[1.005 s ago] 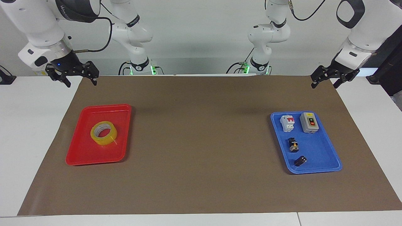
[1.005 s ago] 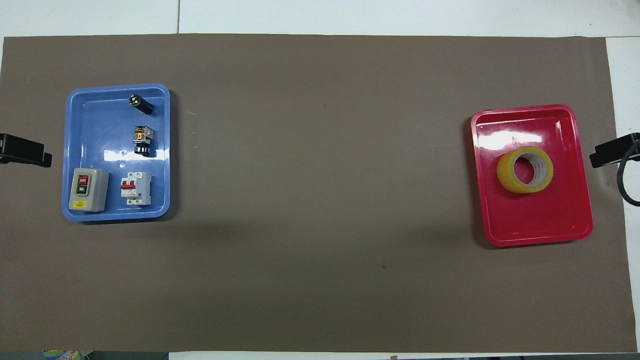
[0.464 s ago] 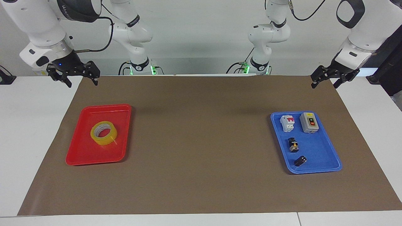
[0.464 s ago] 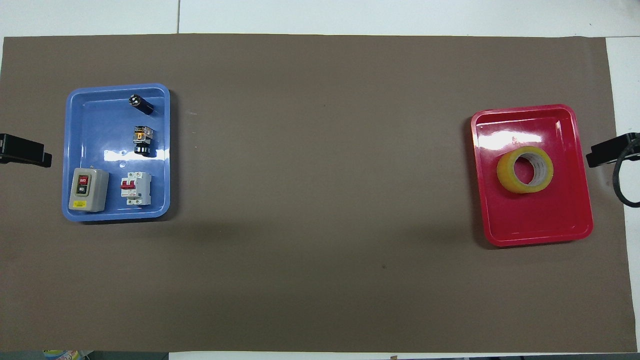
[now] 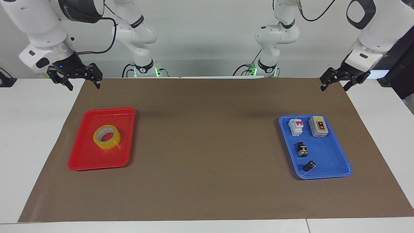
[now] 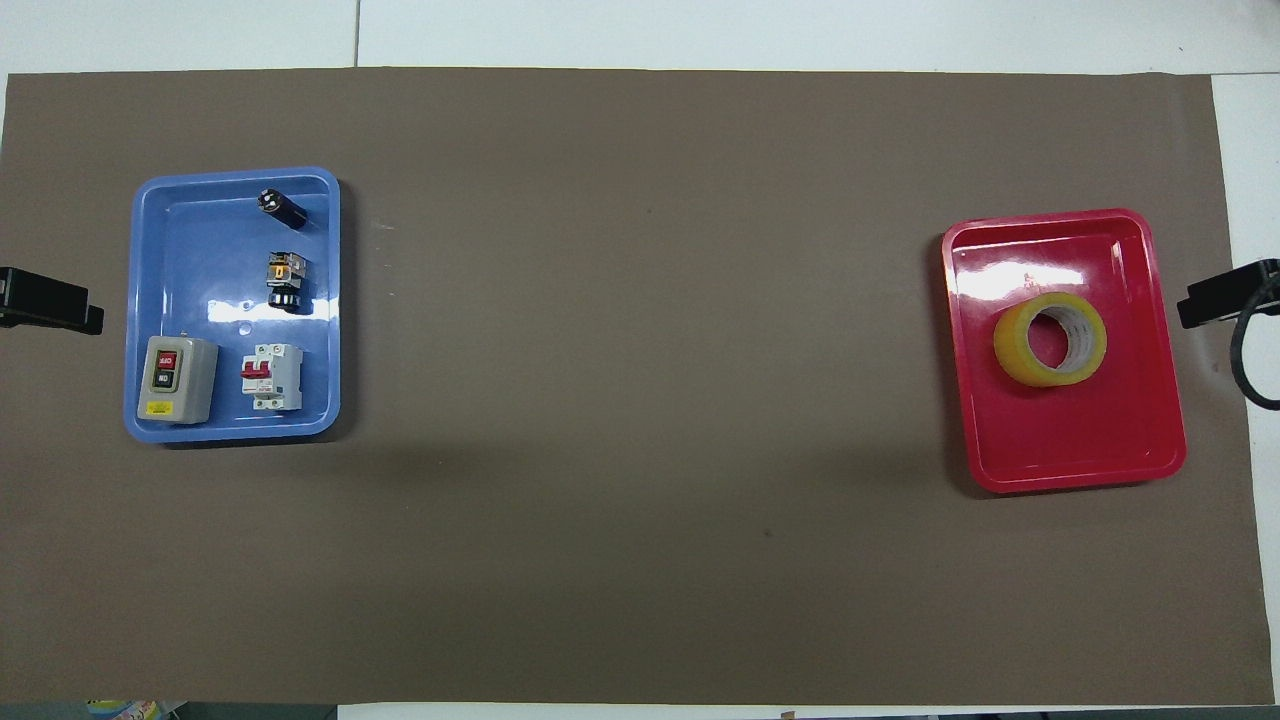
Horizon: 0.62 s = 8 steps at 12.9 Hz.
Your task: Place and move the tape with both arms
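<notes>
The tape, a yellowish roll with a white core, lies flat in a red tray toward the right arm's end of the table. My right gripper hangs open and empty in the air over the mat's side edge, beside the tray. Over the mat's side edge at the left arm's end, my left gripper also hangs open and empty, well apart from the tape. The overhead view catches only one black finger of each: the left and the right.
A blue tray at the left arm's end holds a grey switch box, a white breaker and two small black parts. A brown mat covers the white table between the trays.
My right gripper has not moved. The left gripper and the tape have stayed in place.
</notes>
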Available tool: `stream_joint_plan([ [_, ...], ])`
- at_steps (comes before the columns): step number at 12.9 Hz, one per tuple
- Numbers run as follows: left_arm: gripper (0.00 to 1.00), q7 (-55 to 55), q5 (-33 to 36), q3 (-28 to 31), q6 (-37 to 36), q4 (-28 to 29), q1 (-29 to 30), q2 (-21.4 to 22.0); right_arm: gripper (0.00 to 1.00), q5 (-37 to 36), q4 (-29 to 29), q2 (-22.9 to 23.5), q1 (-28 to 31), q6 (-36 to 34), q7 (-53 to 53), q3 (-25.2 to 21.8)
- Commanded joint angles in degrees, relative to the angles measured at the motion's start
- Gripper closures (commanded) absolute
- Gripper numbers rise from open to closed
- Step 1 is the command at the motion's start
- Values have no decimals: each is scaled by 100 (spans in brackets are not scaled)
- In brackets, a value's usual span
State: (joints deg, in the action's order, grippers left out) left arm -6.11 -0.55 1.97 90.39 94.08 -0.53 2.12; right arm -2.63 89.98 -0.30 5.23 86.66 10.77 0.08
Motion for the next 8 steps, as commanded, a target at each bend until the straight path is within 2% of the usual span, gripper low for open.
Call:
stream_joint_plan([
  [1, 0, 22, 143, -4, -74, 31, 0, 87, 0, -27, -103, 73, -4, 35, -93, 36],
  [8, 0, 22, 143, -4, -74, 31, 0, 87, 0, 8, -77, 65, -14, 9, -242, 44],
])
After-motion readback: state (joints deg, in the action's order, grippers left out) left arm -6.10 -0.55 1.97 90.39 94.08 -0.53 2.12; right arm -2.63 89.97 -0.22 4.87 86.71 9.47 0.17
